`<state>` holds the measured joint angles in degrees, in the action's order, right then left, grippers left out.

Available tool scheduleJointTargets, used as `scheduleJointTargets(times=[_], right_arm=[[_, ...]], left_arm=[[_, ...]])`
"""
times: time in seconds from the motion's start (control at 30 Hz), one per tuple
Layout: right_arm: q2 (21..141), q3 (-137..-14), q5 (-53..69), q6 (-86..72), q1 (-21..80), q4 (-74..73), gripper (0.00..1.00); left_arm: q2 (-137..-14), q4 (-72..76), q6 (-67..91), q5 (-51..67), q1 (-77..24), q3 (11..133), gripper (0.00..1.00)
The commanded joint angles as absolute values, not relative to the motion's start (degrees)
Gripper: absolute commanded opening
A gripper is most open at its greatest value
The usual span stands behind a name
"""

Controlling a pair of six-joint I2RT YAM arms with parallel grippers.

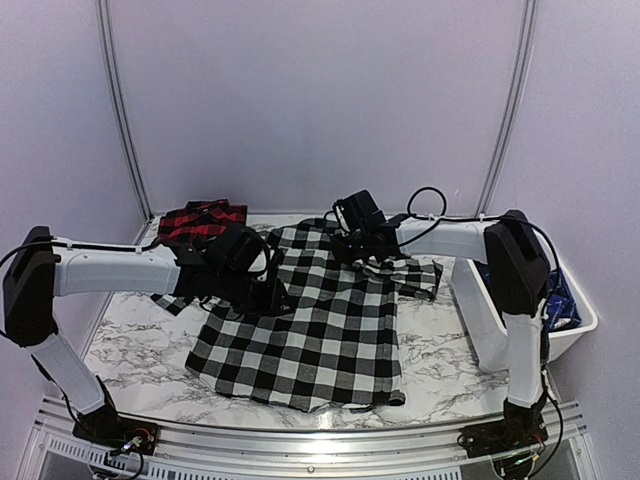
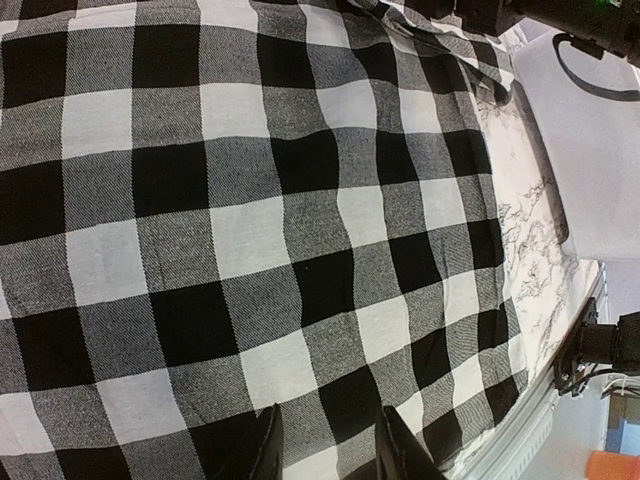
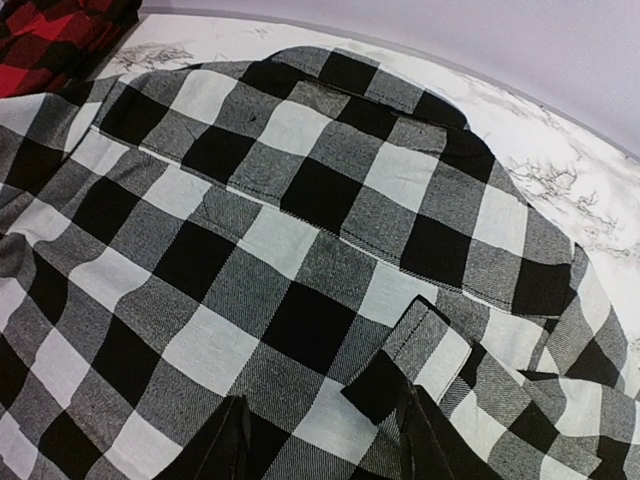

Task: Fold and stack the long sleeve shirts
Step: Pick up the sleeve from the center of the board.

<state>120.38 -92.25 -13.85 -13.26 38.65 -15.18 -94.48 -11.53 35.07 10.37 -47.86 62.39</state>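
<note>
The black-and-white check shirt (image 1: 310, 335) lies spread on the marble table; no block letters show. In the left wrist view its cloth (image 2: 250, 220) fills most of the frame. My left gripper (image 1: 268, 290) hovers open just over the shirt's left side, its jaws (image 2: 330, 448) apart and empty. My right gripper (image 1: 362, 250) is open over the shirt's upper part near the collar, jaws (image 3: 325, 445) apart, with a folded cuff (image 3: 410, 360) lying by the right finger (image 3: 432, 440). The red-and-black shirt (image 1: 200, 222) lies bunched at the back left and shows in the right wrist view (image 3: 45, 35).
A white bin (image 1: 575, 325) with blue items stands at the right edge of the table (image 1: 140, 345). A sleeve end (image 1: 415, 275) pokes out toward the bin. White walls enclose the back and sides.
</note>
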Motion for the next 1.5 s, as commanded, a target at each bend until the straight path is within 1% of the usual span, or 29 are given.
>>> scheduleJointTargets(times=[0.0, 0.2, 0.6, 0.67, 0.77, 0.83, 0.87, 0.9, 0.97, 1.07, 1.3, 1.47], right_arm=[[123.3, -95.4, -14.6, -10.8, 37.9, -19.0, 0.46], [124.9, -95.4, -14.1, -10.0, 37.8, -20.2, 0.47], [129.3, -98.5, -20.4, -6.4, 37.6, -21.7, 0.45], [129.8, -99.0, -22.6, -6.1, 37.6, -21.8, 0.41], [129.5, -99.0, -26.8, -6.4, 37.5, -21.6, 0.32], [128.9, -98.8, -28.8, -6.4, 37.5, -21.2, 0.24], [128.6, -98.6, -29.1, -6.4, 37.5, -21.0, 0.18], [128.1, -98.6, -29.3, -6.5, 37.5, -21.0, 0.09], [126.5, -98.1, -28.8, -6.9, 37.5, -20.8, 0.00], [122.2, -95.9, -26.2, -7.4, 37.6, -19.4, 0.00], [108.2, -85.6, -14.1, -10.5, 38.3, -12.5, 0.00], [102.5, -81.2, -8.7, -13.4, 40.4, -10.8, 0.00]], left_arm=[[-91.8, -14.0, 35.0, 9.7, -47.1, 61.7, 0.33], [-91.8, -14.2, 35.0, 10.0, -46.8, 61.9, 0.34], [-91.6, -14.2, 35.0, 10.3, -46.6, 62.1, 0.33], [-91.7, -14.2, 35.1, 10.4, -46.5, 62.1, 0.34], [-91.5, -14.3, 35.4, 10.5, -46.5, 62.2, 0.34], [-91.6, -14.2, 35.7, 10.6, -46.4, 62.4, 0.34], [-91.7, -14.2, 36.0, 10.8, -46.4, 62.6, 0.34], [-91.8, -14.3, 36.3, 10.9, -46.4, 62.8, 0.34], [-92.0, -14.2, 37.1, 11.2, -46.2, 63.4, 0.34], [-91.9, -14.1, 39.8, 11.3, -45.6, 64.1, 0.34], [-89.0, -9.5, 47.7, 15.3, -42.6, 64.1, 0.39], [-88.3, -1.2, 55.5, 18.5, -41.2, 62.6, 0.47]])
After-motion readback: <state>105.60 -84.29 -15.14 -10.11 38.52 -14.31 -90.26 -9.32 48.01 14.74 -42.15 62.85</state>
